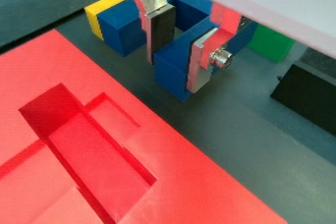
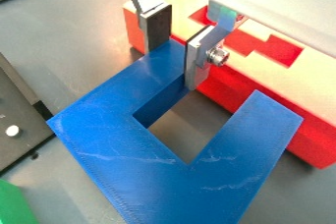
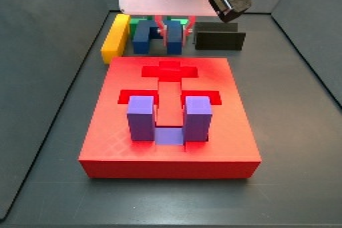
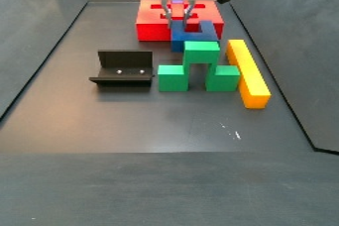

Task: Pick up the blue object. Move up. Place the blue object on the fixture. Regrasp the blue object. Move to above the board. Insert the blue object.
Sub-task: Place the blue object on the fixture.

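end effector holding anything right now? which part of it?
The end effector straddles one prong of the blue object, a finger on each side of that prong, near its tip. The pads actually clamp it.

No readable text, labels, brands, nos. or signs in any view. Two-finger silver gripper (image 2: 178,43), w/ dark pads, sits astride one prong of the dark blue U-shaped block (image 2: 184,141); both unmarked. Big red slab board (image 3: 170,122): blank too.
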You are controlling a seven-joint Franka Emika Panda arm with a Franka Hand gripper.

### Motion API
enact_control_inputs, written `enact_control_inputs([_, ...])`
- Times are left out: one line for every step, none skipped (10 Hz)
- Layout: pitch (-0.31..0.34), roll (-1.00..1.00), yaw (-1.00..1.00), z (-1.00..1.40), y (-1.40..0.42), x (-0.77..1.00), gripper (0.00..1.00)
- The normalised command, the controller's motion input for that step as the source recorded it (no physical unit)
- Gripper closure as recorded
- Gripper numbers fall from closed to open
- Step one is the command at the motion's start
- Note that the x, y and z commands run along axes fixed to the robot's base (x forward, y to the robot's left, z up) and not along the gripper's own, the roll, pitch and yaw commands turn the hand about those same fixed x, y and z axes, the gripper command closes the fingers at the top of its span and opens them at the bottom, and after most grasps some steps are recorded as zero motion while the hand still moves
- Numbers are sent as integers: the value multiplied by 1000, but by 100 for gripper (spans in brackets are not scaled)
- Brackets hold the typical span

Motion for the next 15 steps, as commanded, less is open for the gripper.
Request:
enact_control_inputs([-11, 0, 0, 0, 0, 0, 100])
enact_control_inputs([0, 0, 0, 0, 0, -26, 100])
enact_control_inputs([0, 0, -306, 700, 0, 69, 100])
enact_control_inputs([120, 126, -306, 1000, 0, 383, 100])
enact_control_inputs([146, 0, -254, 1000, 0, 620, 100])
enact_control_inputs([74, -246, -291, 1000, 9, 734, 100])
enact_control_inputs([0, -460, -291, 840, 74, 797, 100])
enact_control_inputs([0, -554, -243, 671, 109, 814, 100])
enact_control_inputs([0, -640, -109, 574, 69, 649, 100])
enact_control_inputs([20, -697, 0, 466, 54, 626, 100])
enact_control_inputs([94, -746, 0, 417, 20, 657, 100])
enact_control_inputs([169, -754, 0, 363, 11, 703, 100])
enact_control_inputs([231, -706, 29, 203, 0, 729, 100])
enact_control_inputs([306, -663, 20, 83, 0, 763, 100])
enact_control_inputs([486, -451, 0, 0, 0, 866, 100])
